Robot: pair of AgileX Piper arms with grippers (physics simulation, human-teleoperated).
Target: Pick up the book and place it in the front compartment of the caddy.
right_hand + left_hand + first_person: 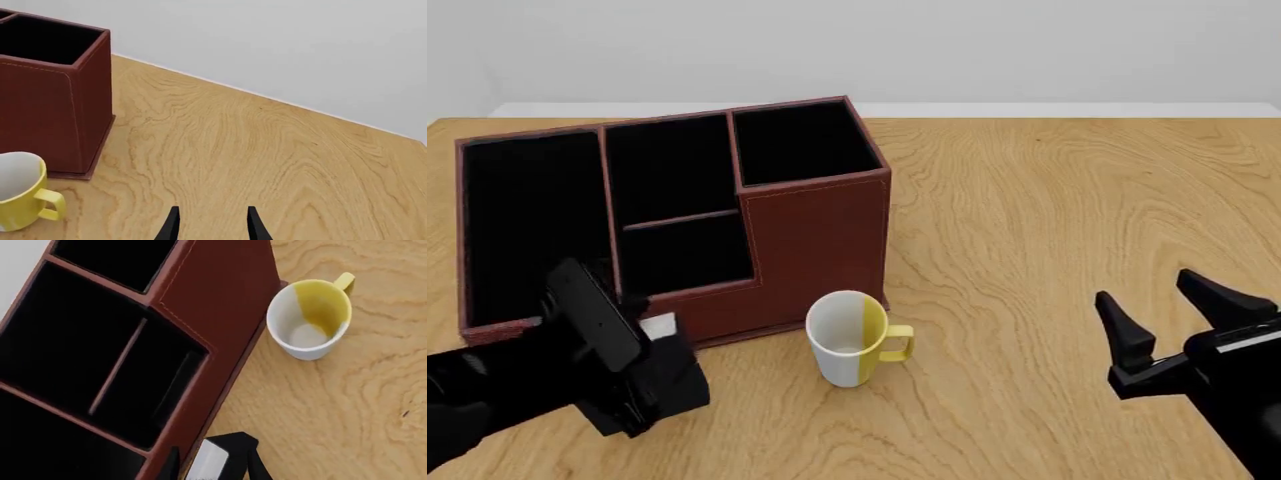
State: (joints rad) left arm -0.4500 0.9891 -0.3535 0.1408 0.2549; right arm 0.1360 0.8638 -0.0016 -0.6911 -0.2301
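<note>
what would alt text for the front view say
The left end effector is open at a black book just in front of a red-brown caddy on a wooden table. A white and yellow mug stands beside it, and the right end effector waits open, off to the right.

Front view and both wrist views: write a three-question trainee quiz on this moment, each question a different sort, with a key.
1. True or false: the mug stands inside the caddy.
2. Multiple choice: where is the book? A) flat on the table at far right; B) at the open left gripper, just in front of the caddy's low front wall; C) inside the mug.
3. Fill in: the right gripper is ____ and holds nothing.

Key
1. False: it stands upright on the table, in front of the caddy.
2. B: the left wrist view shows its white page edge between the fingers.
3. Open: its fingers stand apart over bare wood.
</note>
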